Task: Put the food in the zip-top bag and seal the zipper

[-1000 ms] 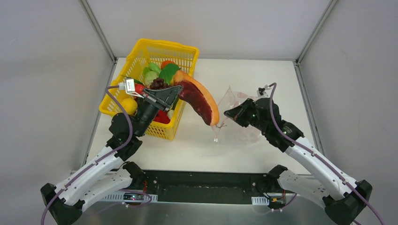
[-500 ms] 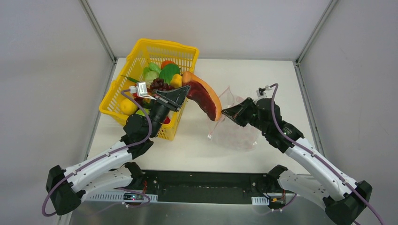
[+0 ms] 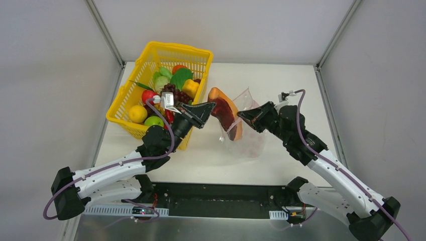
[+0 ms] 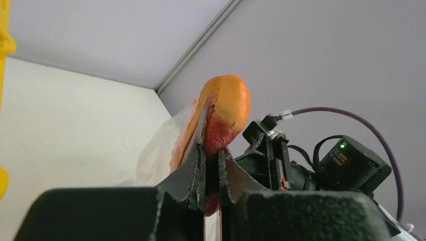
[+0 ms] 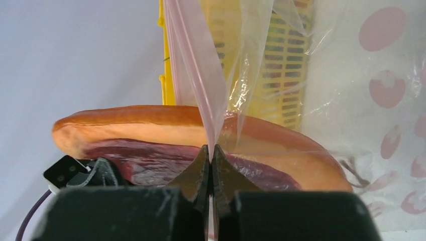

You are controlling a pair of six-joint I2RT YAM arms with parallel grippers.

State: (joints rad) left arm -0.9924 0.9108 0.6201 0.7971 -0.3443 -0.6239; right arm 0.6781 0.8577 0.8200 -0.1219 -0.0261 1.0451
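Left gripper [image 3: 213, 107] is clamping the hot-dog toy [image 3: 224, 111] side-on, its long axis pointing down into the zip-top bag [image 3: 249, 142]. Right gripper [image 3: 241, 116], jaws pinched on the bag's rim, is holding the mouth open just beside it.

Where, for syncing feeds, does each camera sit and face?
Top external: above, behind the bases, looking down on table, basket, left arm, right arm.
Left wrist: along its own jaws, shut on the toy hot dog, toward the right arm.
Right wrist: along its own jaws, pinching the bag, toward the basket.
Shared: all show toy hot dog and bag.
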